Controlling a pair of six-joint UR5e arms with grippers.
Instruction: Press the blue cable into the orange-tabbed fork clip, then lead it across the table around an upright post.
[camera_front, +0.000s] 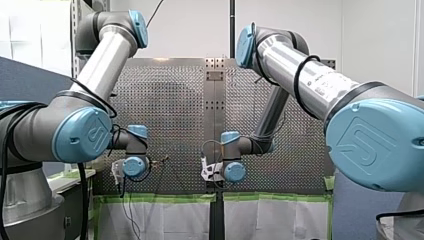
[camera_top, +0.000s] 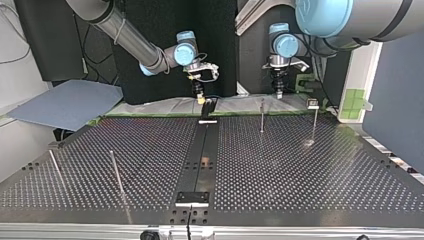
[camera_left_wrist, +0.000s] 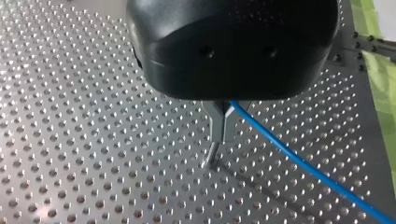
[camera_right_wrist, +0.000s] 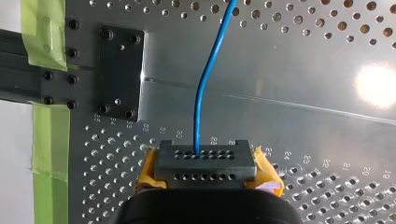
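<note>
In the left wrist view my left gripper (camera_left_wrist: 223, 137) has its metal fingers shut on the blue cable (camera_left_wrist: 299, 161), which trails away over the perforated table beside it. A thin metal pin (camera_left_wrist: 212, 156) stands just under the fingertips. In the right wrist view my right gripper (camera_right_wrist: 205, 171) is shut on a grey perforated block (camera_right_wrist: 205, 161), a yellow pad (camera_right_wrist: 148, 168) at each side. The blue cable (camera_right_wrist: 201, 93) rises out of that block and runs ahead. In the top view both grippers, left (camera_top: 278, 92) and right (camera_top: 200, 97), hover at the table's far edge. No orange-tabbed clip shows clearly.
Upright posts stand on the table in the top view: two at the far right (camera_top: 261, 116) (camera_top: 314, 125), two at the near left (camera_top: 115, 172) (camera_top: 55, 167). A black rail (camera_top: 202, 150) runs down the middle. Green tape (camera_right_wrist: 46, 140) lines the table edge.
</note>
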